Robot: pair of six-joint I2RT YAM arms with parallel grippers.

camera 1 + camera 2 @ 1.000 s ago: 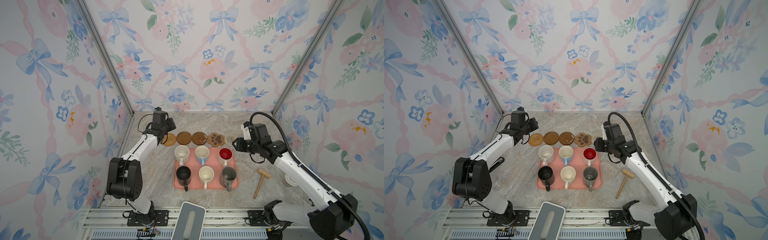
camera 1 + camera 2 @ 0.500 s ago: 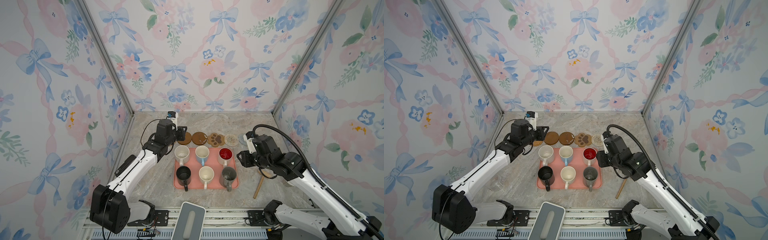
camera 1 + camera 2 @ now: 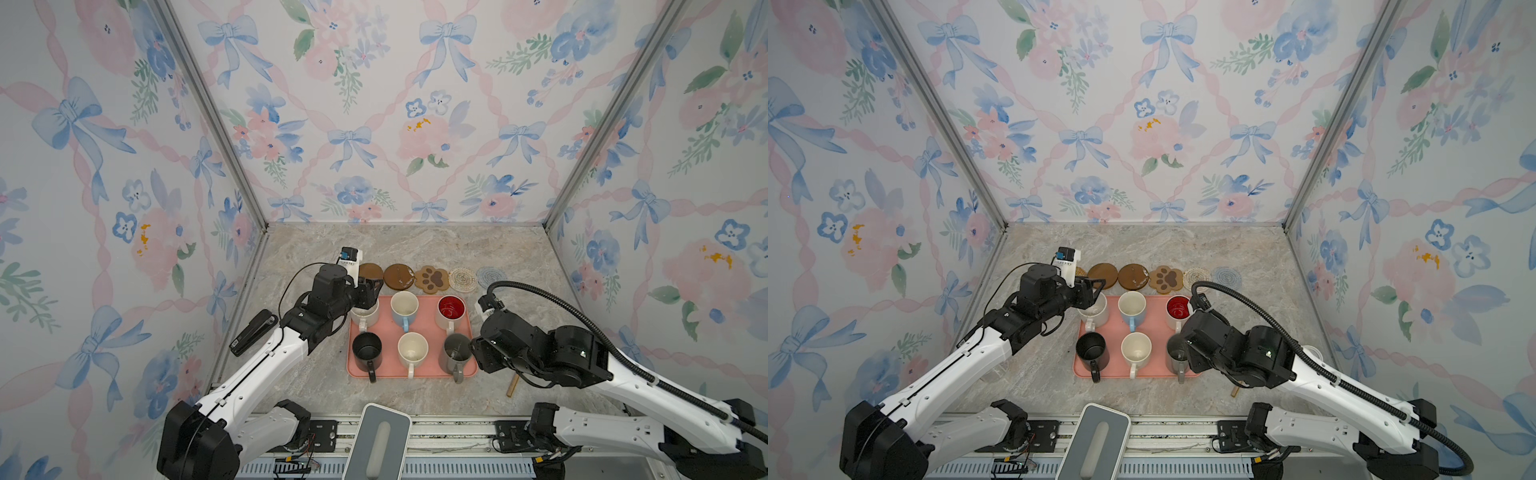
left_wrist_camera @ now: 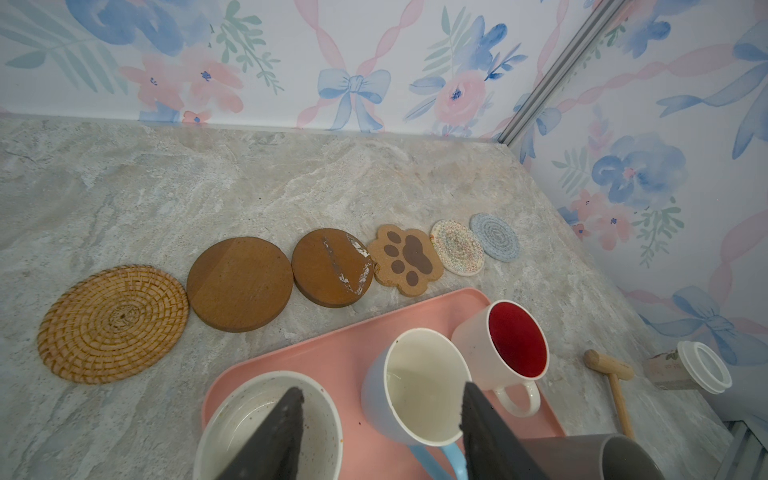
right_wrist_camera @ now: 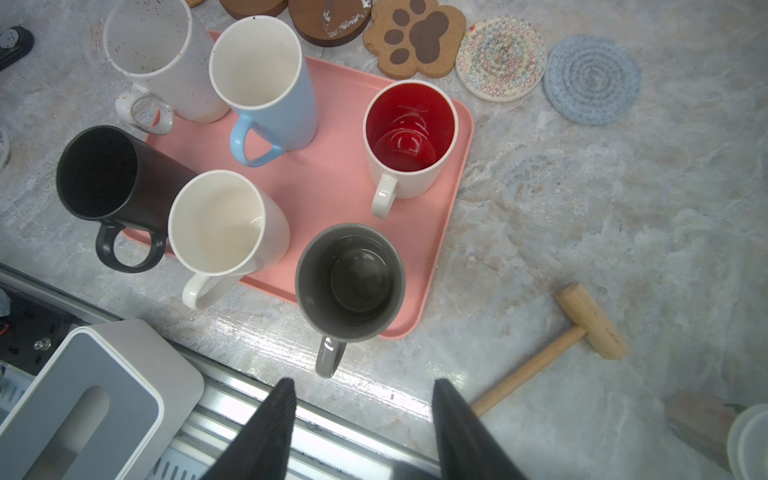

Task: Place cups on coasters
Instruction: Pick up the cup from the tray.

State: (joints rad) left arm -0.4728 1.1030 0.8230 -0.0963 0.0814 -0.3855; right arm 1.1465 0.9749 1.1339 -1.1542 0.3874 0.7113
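Left hand (image 4: pixel 381 390) part open, empty, one finger over speckled mug (image 4: pixel 243 415) mouth: wall to be pinched squarely. Right hand (image 5: pixel 363 382) part open, empty; grey mug (image 5: pixel 351 282) just ahead.

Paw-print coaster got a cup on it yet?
No, in the left wrist view the paw-print coaster lies bare on the table, with no cup on it.

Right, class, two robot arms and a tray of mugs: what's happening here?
Two robot arms are set to move mugs onto coasters. All six mugs stand on the pink tray, and the six coasters behind it are bare. The left hand is open above the speckled cream mug, and the right hand is open near the grey mug. Neither holds anything yet.
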